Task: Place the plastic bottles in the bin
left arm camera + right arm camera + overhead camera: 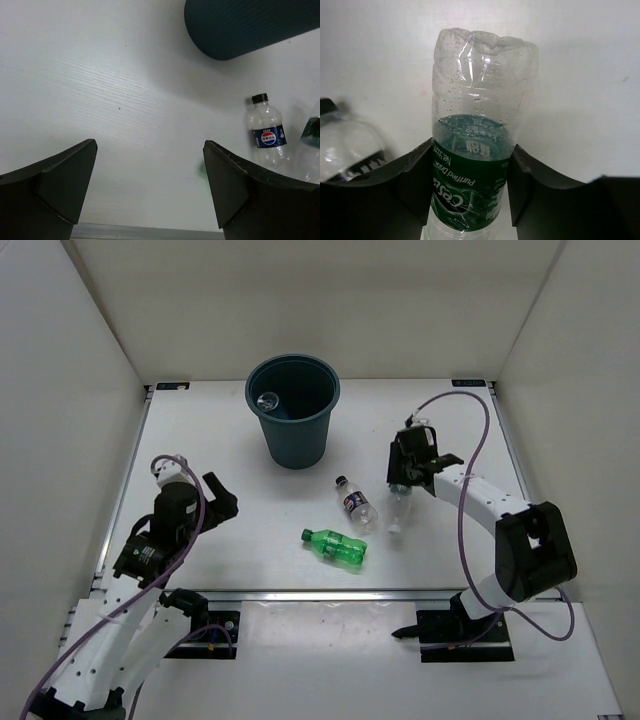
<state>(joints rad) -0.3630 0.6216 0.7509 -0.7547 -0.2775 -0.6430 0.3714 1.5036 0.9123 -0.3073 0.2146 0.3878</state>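
Observation:
The dark teal bin [293,415] stands at the back middle, with a clear bottle [268,400] lying inside it. The blue-labelled clear bottle [356,505] and the all-green bottle [335,547] lie on the table in front of the bin. My right gripper [403,483] is shut on the green-labelled clear bottle [399,508]. In the right wrist view its fingers [412,175] press both sides of the label [470,175]. My left gripper [218,492] is open and empty, left of the bottles. Its wrist view shows the bin [240,25] and the blue-labelled bottle [267,132].
White walls close in the table [200,440] on the left, back and right. A metal rail [320,593] runs along the near edge. The right arm's purple cable [470,455] loops over the right side.

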